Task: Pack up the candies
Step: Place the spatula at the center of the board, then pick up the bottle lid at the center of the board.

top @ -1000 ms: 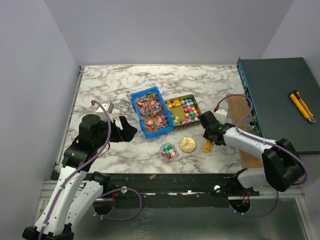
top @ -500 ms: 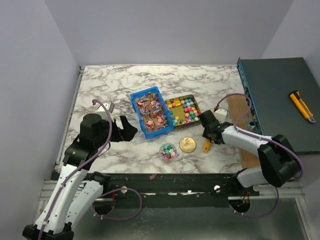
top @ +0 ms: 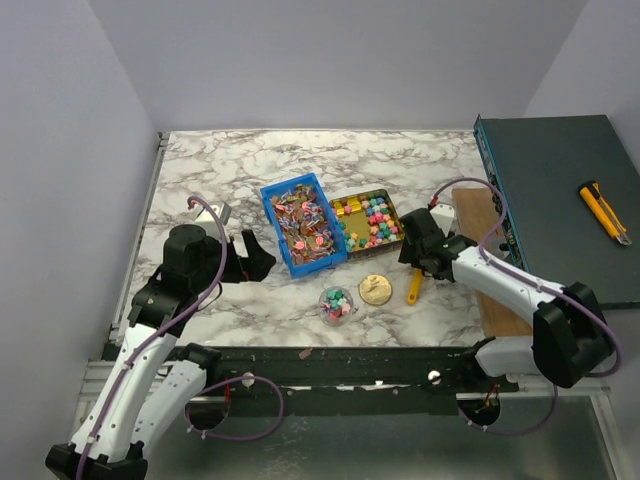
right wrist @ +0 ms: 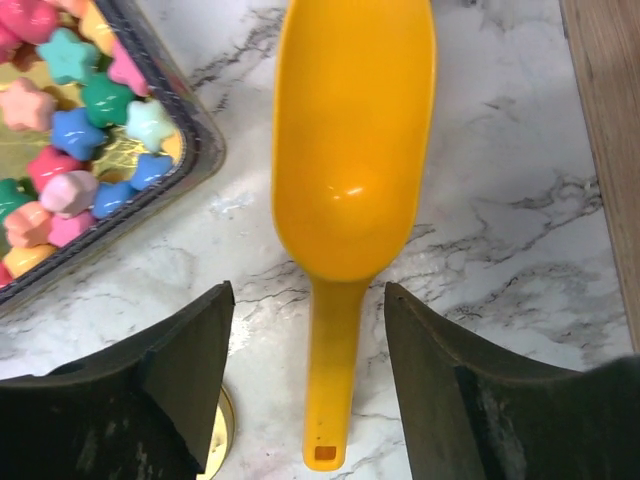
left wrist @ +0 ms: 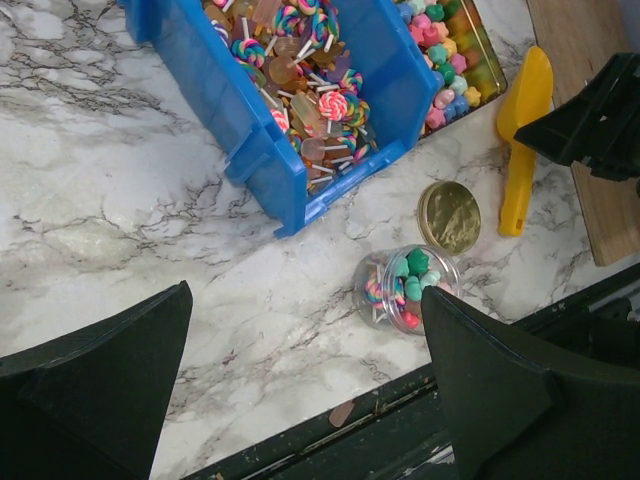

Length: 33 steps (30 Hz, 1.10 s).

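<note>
Since a second ago my right gripper (top: 413, 258) has pulled back toward 12 o'clock and spread its fingers; the yellow-orange scoop (top: 414, 289) lies where it was on the marble table (top: 200, 170).

Nearest the table's front edge stands a small clear jar (top: 336, 303), part filled with chunky candies. The round gold lid (top: 375, 290) lies flat just beside it at its 3 o'clock. At the lid's 3 o'clock is the scoop, its bowl toward 12 o'clock. In the right wrist view the right gripper (right wrist: 308, 292) is released: its fingers (right wrist: 180, 370) stand either side of the scoop (right wrist: 350, 180) with bare marble between, so nothing is grasped.

My left gripper (top: 255, 258) hangs at 9 o'clock of the blue bin (top: 271, 215), fully spread and empty; from its own camera, the left gripper (left wrist: 300, 350) frames bare marble.

Farther out, the blue bin holds the swirl lollipops and clear gummy-like candies (top: 305, 228). Touching its 3 o'clock side is a shallow tin (top: 366, 194) with the pink, yellow, green and blue chunky pieces (top: 375, 222); up close they are star shapes (right wrist: 70, 120). A wooden board (top: 478, 215) lies at the tin's 3 o'clock
</note>
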### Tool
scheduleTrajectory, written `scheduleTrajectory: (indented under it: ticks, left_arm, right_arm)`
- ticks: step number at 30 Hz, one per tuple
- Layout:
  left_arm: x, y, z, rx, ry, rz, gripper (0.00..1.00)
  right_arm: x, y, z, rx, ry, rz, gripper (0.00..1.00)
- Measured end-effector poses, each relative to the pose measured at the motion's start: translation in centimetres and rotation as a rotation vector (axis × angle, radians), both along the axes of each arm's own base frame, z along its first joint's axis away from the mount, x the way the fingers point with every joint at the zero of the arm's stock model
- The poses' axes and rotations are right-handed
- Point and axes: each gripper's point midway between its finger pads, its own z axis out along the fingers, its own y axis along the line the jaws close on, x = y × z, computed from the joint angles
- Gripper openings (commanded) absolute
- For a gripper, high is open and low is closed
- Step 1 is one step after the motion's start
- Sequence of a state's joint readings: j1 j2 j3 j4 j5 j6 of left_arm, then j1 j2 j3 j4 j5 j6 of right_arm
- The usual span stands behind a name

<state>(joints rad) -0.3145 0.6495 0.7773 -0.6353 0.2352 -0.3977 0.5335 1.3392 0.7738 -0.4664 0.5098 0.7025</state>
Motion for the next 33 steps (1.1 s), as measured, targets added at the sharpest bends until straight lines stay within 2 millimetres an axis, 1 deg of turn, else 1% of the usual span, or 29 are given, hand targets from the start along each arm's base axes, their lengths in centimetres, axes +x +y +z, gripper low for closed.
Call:
scheduleTrajectory:
  ticks: [5, 8, 13, 16, 17, 19, 23, 27, 33]
  left_arm:
    - [0.1, 0.0, -0.2, 0.003, 0.009, 0.001, 0.99]
    - [0.1, 0.0, -0.2, 0.004, 0.009, 0.002, 0.99]
    - [0.3, 0.2, -0.3, 0.011, 0.007, 0.015, 0.99]
    - [0.3, 0.3, -0.3, 0.013, 0.007, 0.017, 0.99]
    - [0.3, 0.3, -0.3, 0.013, 0.006, 0.018, 0.99]
    - [0.3, 0.3, -0.3, 0.014, 0.006, 0.019, 0.99]
    - [0.3, 0.3, -0.3, 0.016, 0.005, 0.019, 0.99]
    - [0.3, 0.3, -0.3, 0.016, 0.005, 0.020, 0.99]
    - [0.3, 0.3, -0.3, 0.016, 0.005, 0.020, 0.99]
  right_arm:
    - [0.5, 1.0, 1.6, 0.028, -0.006, 0.066, 0.77]
    - [0.3, 1.7, 2.1, 0.051, -0.002, 0.123, 0.87]
    - [-0.3, 3.2, 3.2, 0.115, -0.004, 0.216, 0.90]
    - [-0.8, 4.1, 3.4, 0.138, 0.001, 0.260, 0.91]
    - [-0.9, 4.5, 3.4, 0.144, 0.005, 0.274, 0.93]
    - [-1.4, 5.4, 3.3, 0.153, 0.014, 0.311, 1.00]
    - [-2.7, 7.7, 2.9, 0.158, 0.032, 0.386, 1.00]
    - [-3.9, 9.6, 1.8, 0.153, 0.064, 0.441, 1.00]
    - [-4.8, 10.8, 0.1, 0.124, 0.103, 0.462, 1.00]
